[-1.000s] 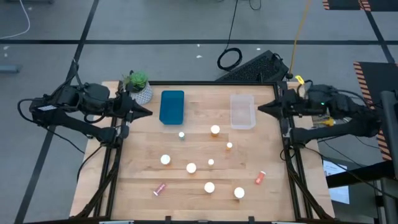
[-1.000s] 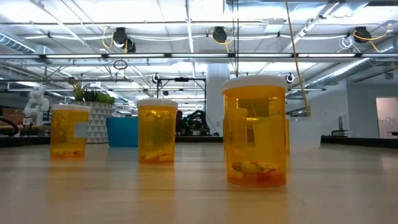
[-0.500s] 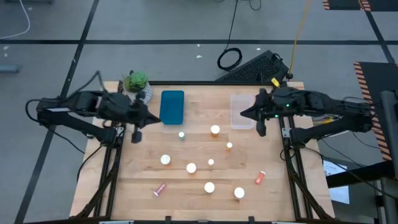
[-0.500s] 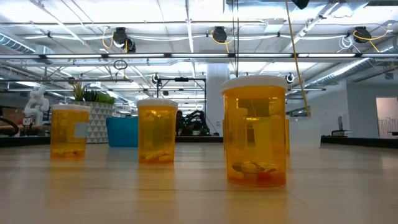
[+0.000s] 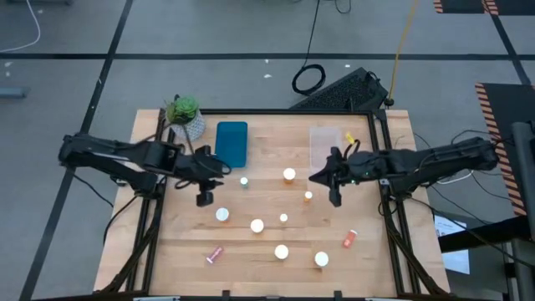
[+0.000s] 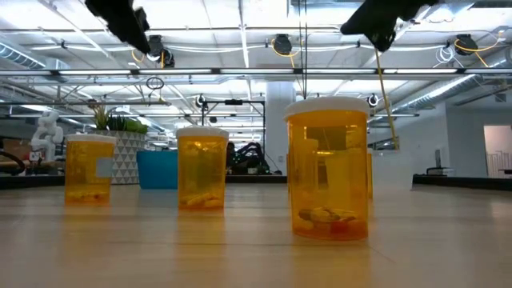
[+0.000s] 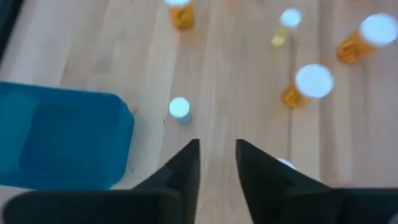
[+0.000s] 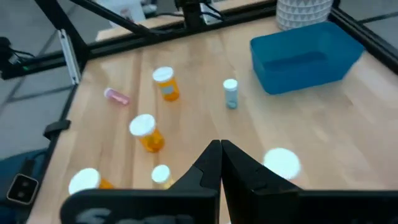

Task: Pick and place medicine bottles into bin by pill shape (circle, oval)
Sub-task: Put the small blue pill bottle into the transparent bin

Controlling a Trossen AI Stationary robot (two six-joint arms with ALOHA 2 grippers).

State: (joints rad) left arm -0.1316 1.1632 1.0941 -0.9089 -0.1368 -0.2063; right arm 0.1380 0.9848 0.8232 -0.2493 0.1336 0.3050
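Two grippers hang above the table among standing medicine bottles (image 5: 257,225). The right gripper (image 5: 334,186), fingers pressed together and empty, has the bottle by the clear bin (image 5: 288,175) just to its left. The left gripper (image 5: 203,189), fingers slightly parted, sits left of the small bottle (image 5: 244,181) near the blue bin (image 5: 231,143).

A: What colours are on the light wooden table (image 5: 251,247)?
B: A blue bin (image 5: 231,143), a clear one (image 5: 326,149), white-capped amber bottles (image 6: 328,168).
A: Others?
B: A pink bottle and a red-orange one lying near. The green plant's pot (image 5: 191,127) has a white triangle pattern.
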